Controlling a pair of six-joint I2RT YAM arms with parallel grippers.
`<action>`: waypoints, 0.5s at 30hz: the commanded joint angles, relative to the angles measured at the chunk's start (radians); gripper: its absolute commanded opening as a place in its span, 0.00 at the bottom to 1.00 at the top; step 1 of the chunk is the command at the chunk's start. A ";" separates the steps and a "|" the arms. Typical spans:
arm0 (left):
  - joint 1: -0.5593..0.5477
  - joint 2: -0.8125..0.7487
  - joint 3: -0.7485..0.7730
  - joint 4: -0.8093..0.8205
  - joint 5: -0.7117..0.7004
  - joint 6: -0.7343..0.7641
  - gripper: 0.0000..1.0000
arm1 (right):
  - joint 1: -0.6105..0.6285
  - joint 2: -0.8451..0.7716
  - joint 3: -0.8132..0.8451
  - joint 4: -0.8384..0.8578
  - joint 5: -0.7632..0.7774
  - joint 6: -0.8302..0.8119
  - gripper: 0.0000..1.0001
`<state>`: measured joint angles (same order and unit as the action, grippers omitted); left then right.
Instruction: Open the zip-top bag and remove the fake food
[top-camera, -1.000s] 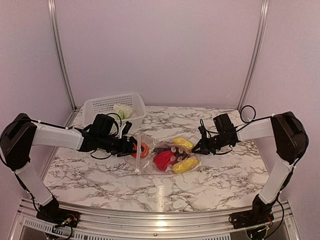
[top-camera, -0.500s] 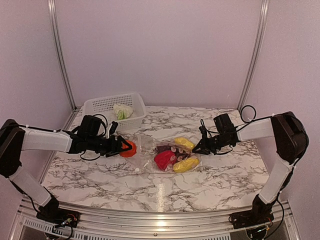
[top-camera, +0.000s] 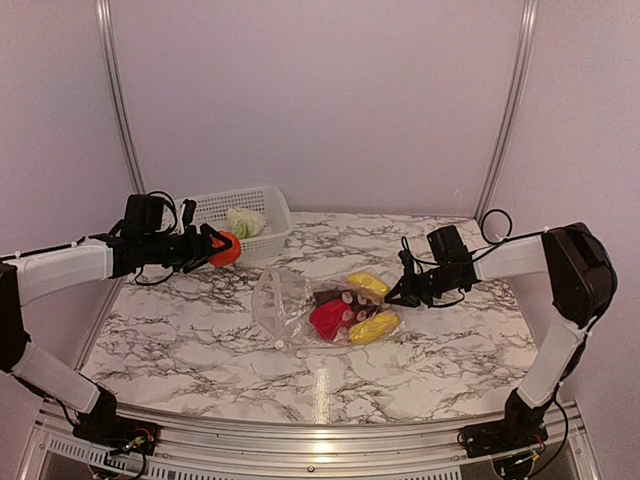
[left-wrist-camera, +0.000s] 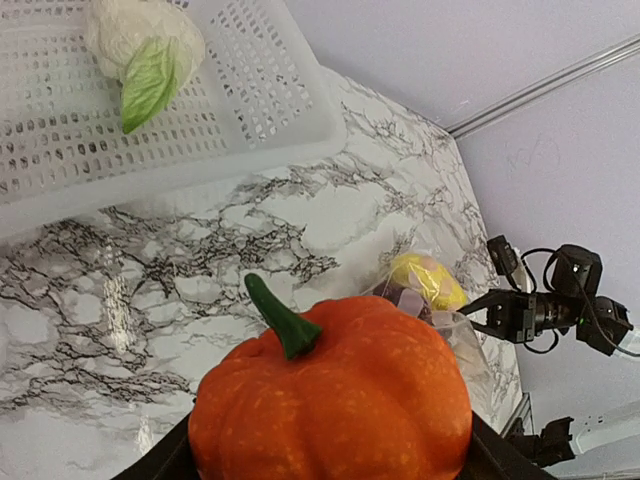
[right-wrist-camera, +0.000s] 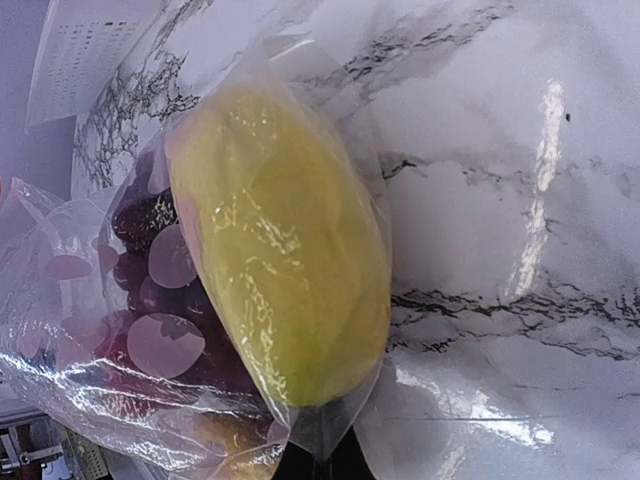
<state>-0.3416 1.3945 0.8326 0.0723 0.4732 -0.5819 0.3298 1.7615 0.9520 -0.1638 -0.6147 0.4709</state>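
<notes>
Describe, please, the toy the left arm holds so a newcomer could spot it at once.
Start at the white mesh basket in the far left corner. At its near edge the left gripper holds a toy pumpkin. It is the only orange piece, green-stemmed, and the only one outside basket and zip-top bag.

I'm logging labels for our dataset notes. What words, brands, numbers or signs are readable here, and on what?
None: no view shows any readable text.
The zip-top bag is clear and unprinted.
The white basket, the orange pumpkin and the yellow piece carry no marks.
</notes>
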 joint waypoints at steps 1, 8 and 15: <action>0.091 0.045 0.215 -0.152 -0.113 0.046 0.49 | -0.012 0.012 0.034 0.024 0.009 0.001 0.00; 0.144 0.326 0.560 -0.338 -0.316 0.167 0.51 | -0.011 0.037 0.069 0.011 -0.004 -0.002 0.00; 0.144 0.581 0.806 -0.431 -0.489 0.223 0.55 | -0.012 0.043 0.085 -0.007 -0.015 -0.005 0.00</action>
<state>-0.1955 1.8687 1.5433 -0.2302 0.1257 -0.4240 0.3286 1.7897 0.9989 -0.1661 -0.6209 0.4709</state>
